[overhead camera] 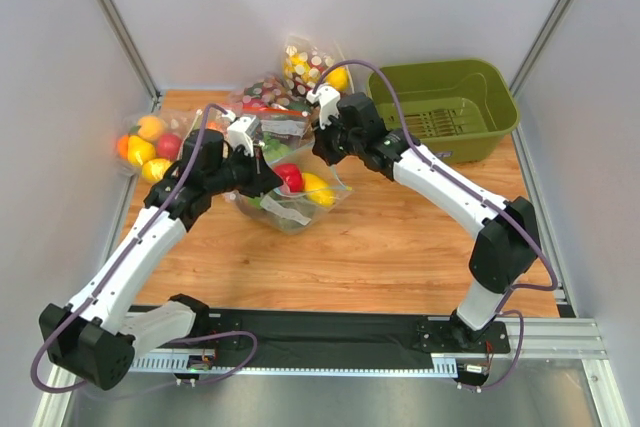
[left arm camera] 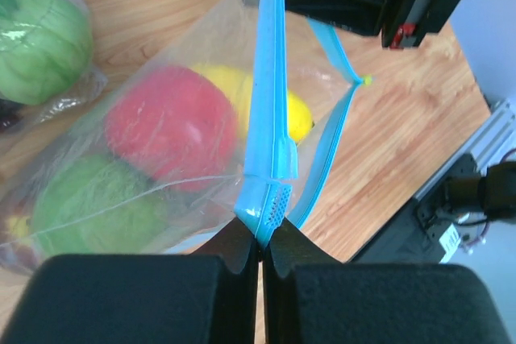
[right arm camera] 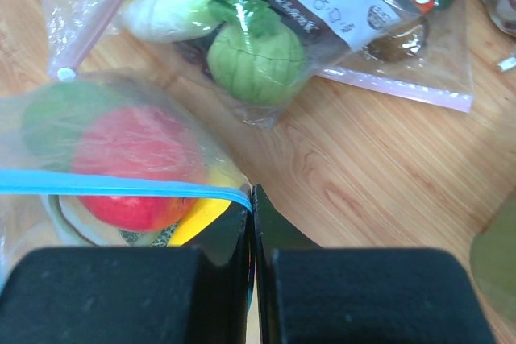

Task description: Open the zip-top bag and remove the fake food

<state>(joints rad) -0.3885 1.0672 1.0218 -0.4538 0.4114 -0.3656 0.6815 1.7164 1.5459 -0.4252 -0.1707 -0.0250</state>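
Two pincers clamp the zip-top bag (overhead camera: 290,197) between them: left pincer (left arm camera: 260,239) on its teal slider end, right pincer (right arm camera: 252,207) partway along the strip. Film looks soft, slippery; fake food (left arm camera: 169,122) light.

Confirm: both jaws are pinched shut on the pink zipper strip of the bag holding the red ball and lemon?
Not quite: the strip is teal-blue, not pink. The left wrist view shows the left gripper shut on the zipper strip of the zip-top bag, over the red ball and lemon. The right gripper pinches the same strip.
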